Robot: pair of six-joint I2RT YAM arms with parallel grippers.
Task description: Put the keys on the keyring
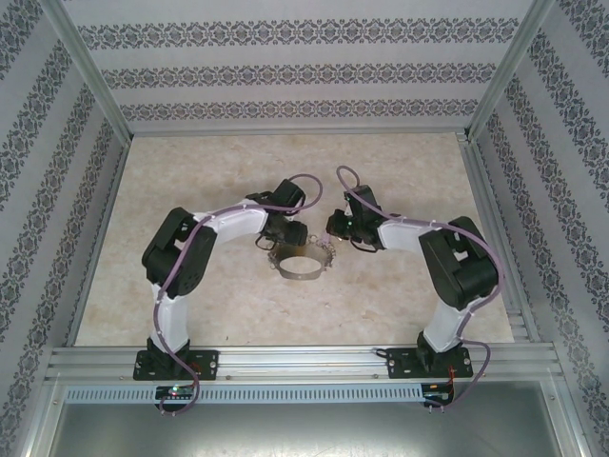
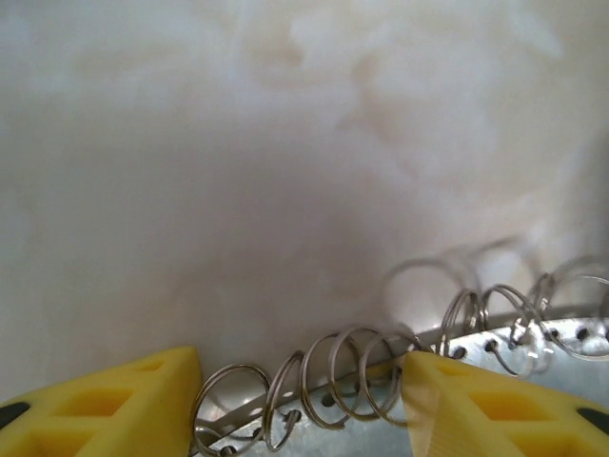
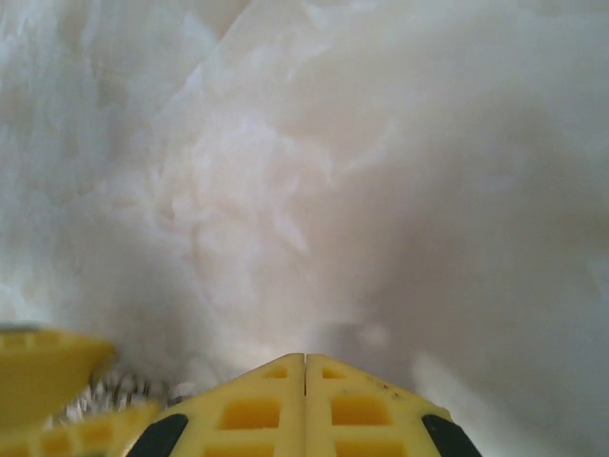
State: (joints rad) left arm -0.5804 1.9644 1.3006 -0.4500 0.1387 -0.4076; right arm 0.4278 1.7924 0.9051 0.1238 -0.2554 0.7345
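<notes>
Keyring (image 1: 303, 264), middle of desk (image 1: 190, 171), rim straddled by left gripper (image 2: 302, 367) with fingers (image 2: 114, 409) spread, probably steadying rather than clamping; right gripper (image 3: 304, 381) alongside, fingers pressed together.

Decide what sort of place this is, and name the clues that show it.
Probably a purpose-built robot test enclosure: left arm and right arm bolted to an aluminium rail, patterned wall panels boxing in a marbled tabletop, metal frame posts.
</notes>
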